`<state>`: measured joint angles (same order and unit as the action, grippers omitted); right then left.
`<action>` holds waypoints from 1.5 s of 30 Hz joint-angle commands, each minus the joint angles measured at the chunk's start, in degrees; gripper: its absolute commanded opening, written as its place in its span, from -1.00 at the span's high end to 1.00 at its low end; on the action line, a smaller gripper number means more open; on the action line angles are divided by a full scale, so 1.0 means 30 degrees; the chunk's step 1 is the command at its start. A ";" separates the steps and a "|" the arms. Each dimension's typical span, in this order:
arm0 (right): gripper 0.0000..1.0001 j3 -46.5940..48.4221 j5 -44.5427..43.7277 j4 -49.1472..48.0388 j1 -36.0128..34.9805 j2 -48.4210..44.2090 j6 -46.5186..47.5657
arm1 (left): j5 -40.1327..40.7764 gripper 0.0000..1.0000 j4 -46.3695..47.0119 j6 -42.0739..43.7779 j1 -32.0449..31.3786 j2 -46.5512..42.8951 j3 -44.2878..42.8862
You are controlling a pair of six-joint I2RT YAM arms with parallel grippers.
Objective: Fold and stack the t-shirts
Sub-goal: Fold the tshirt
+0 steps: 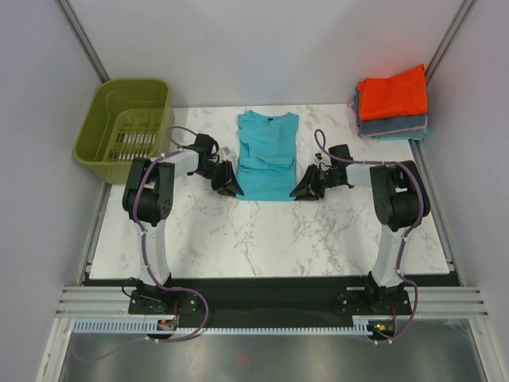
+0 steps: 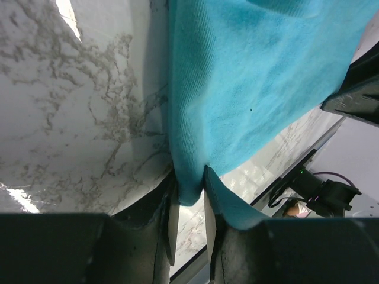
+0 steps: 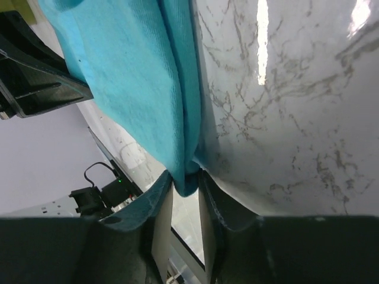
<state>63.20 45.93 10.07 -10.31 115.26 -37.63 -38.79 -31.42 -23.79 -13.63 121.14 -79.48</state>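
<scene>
The teal t-shirt [image 1: 267, 153] lies on the marble table with both sides folded in, collar at the far end. My left gripper [image 1: 231, 188] is shut on its near left hem corner, and the cloth [image 2: 237, 89] is pinched between the pads. My right gripper [image 1: 302, 191] is closing on the near right hem corner, with the teal cloth [image 3: 142, 83] between its tips. An orange-red folded shirt [image 1: 393, 93] lies on top of a grey-blue folded one [image 1: 391, 127] at the far right corner.
An olive-green plastic basket [image 1: 126, 127] stands at the far left, partly off the table. The marble table [image 1: 270, 239] runs to a near edge with a black strip in front of the arm bases.
</scene>
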 commanded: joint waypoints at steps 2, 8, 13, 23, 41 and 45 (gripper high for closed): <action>0.55 0.0291 -0.0574 -0.0308 -0.0110 -0.0012 0.0676 | 0.0536 0.41 0.0717 -0.0302 -0.0086 -0.0359 0.0419; 1.00 0.0262 -0.0604 -0.0338 -0.0110 -0.1533 0.0852 | 0.0536 0.41 0.0717 -0.0302 -0.0087 -0.1823 0.1151; 1.00 -0.0642 -0.0487 0.0043 -0.0109 -0.4047 0.0853 | 0.0536 0.41 0.0717 -0.0302 -0.0174 -0.4342 0.1767; 1.00 -0.2959 -0.0223 0.1654 -0.0081 -0.8682 0.0940 | 0.0536 0.41 0.0717 -0.0302 -0.0672 -0.7536 0.2470; 1.00 -0.4896 -0.0223 0.0893 0.0183 -0.8041 0.1586 | -0.0550 -0.19 0.1419 -0.2119 -0.1961 -0.4524 0.5519; 1.00 -0.4573 -0.0048 0.0893 0.0242 -0.7660 0.1585 | -0.0226 -0.18 0.1538 -0.2060 -0.2486 -0.3323 0.4494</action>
<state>47.09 44.12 14.20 -9.89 91.94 -34.02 -39.92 -29.74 -28.75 -19.66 109.54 -62.81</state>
